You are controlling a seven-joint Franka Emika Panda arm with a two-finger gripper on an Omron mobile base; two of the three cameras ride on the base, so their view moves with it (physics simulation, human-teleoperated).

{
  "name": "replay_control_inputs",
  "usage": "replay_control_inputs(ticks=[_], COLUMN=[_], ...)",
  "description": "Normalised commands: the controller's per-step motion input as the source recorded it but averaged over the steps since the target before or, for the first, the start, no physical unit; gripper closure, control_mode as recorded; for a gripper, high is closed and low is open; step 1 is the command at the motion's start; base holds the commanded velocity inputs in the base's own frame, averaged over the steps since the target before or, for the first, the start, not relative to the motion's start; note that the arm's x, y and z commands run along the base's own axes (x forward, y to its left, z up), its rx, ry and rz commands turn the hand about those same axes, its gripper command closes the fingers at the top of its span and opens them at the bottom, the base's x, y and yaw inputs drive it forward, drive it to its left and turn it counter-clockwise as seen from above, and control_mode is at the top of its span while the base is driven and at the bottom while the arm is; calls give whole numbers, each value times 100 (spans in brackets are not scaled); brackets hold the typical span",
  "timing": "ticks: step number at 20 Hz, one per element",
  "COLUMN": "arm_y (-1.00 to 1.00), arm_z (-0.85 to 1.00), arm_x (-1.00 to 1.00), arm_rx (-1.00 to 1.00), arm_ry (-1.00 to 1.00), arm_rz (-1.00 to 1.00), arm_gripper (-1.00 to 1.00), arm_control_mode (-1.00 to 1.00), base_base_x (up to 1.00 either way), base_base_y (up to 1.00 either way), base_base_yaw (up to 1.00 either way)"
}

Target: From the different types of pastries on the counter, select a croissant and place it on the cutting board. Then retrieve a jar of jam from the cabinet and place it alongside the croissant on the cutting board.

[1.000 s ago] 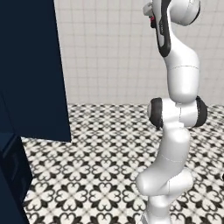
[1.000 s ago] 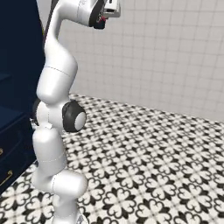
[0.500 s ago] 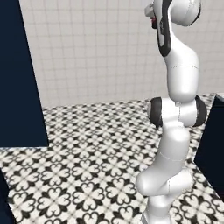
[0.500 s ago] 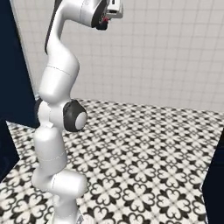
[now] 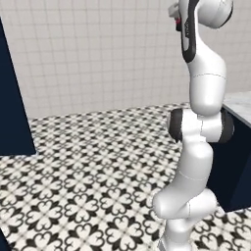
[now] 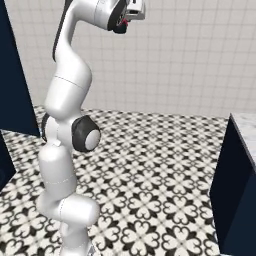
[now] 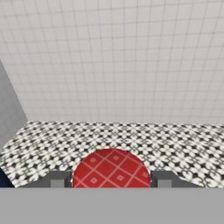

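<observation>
Up close in the hand view, the tool (image 7: 111, 180) is clamped on the jar of jam (image 7: 111, 169), its red checked lid sitting snug between the two dark fingertips (image 7: 57, 179), one on each side. The jar is up in the air, carried high in the grip, with patterned black-and-white floor (image 7: 175, 144) spread out below it and a pale tiled wall (image 7: 118, 57) beyond. From the left base view, the white arm (image 5: 201, 122) stands tall with the wrist folded over near the top edge, where a sliver of red shows at the hand. At the right edge there, the marbled desk (image 5: 240, 104) peeks in over its dark navy front. In the right base view, the desk's navy end panel (image 6: 235, 185) stands at the right, well apart from the arm. Further off to the left, the navy cabinet (image 6: 15, 85) rises against the tiled wall
</observation>
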Motion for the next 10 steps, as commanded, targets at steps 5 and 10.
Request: replay_control_inputs(ticks=[5, 10], arm_y=[0, 0], arm_z=[0, 0], arm_x=[0, 0], arm_rx=[0, 0], arm_ry=[0, 0], arm_rz=[0, 0], arm_gripper=[100, 100], arm_control_mode=[100, 100], base_base_x=[-39, -31], base_base_y=[-61, -64], base_base_yaw=[0, 0])
